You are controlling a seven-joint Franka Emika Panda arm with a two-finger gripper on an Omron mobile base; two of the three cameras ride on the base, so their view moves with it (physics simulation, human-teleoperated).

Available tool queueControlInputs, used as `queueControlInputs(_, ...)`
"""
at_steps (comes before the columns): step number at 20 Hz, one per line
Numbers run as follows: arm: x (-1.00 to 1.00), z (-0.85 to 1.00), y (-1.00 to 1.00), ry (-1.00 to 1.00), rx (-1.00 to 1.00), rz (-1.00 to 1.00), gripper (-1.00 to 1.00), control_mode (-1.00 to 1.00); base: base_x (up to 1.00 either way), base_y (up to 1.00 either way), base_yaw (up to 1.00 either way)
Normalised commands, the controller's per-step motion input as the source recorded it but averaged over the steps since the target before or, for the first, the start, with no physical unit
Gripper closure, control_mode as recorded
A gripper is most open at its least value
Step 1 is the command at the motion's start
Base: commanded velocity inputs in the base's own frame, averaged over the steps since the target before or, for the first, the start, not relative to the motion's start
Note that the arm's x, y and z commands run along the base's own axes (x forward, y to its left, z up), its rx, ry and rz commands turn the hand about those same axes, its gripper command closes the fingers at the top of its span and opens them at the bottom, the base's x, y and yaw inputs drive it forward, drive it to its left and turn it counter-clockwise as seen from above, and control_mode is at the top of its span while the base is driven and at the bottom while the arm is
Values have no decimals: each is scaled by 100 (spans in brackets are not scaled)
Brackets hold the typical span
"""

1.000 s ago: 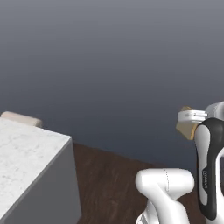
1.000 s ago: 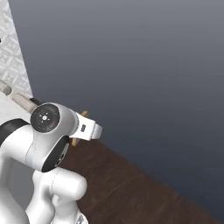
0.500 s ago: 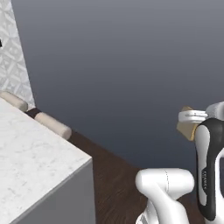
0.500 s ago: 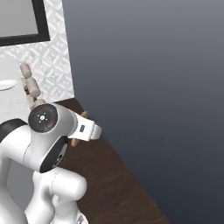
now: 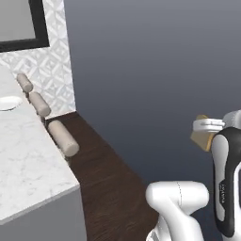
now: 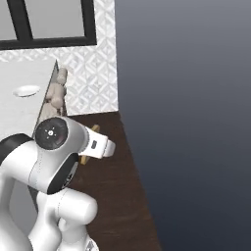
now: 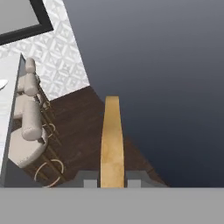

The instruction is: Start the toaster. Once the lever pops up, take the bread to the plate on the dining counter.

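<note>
My gripper (image 7: 112, 180) is shut on the bread (image 7: 112, 140), a tan toasted slice seen edge-on rising between the two fingertips in the hand view. From the left base view the bread (image 5: 201, 136) sticks out of the hand at the right edge, high above the floor. The dining counter (image 5: 28, 155), white marble with grey veins, lies to the left. The small white plate (image 5: 8, 102) rests on its far part, and in the right base view the plate (image 6: 27, 90) sits at upper left. The toaster is out of view.
Three round beige stools (image 5: 63, 137) line the counter's right side, between it and the dark wood floor (image 5: 108, 183). A plain grey backdrop (image 5: 155, 70) stands ahead and to the right. A patterned tile wall with a black-framed window (image 6: 54, 19) is behind the counter.
The whole picture has shifted as the base moved: the counter, stools, plate and tiled wall have come further into view. The bread stays in the shut gripper.
</note>
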Motion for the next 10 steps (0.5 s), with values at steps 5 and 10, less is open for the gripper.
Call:
queueControlInputs(5,0,0,0,0,0,0,100,100,98,-38,48)
queueControlInputs(10,0,0,0,0,0,0,100,100,100,-42,33)
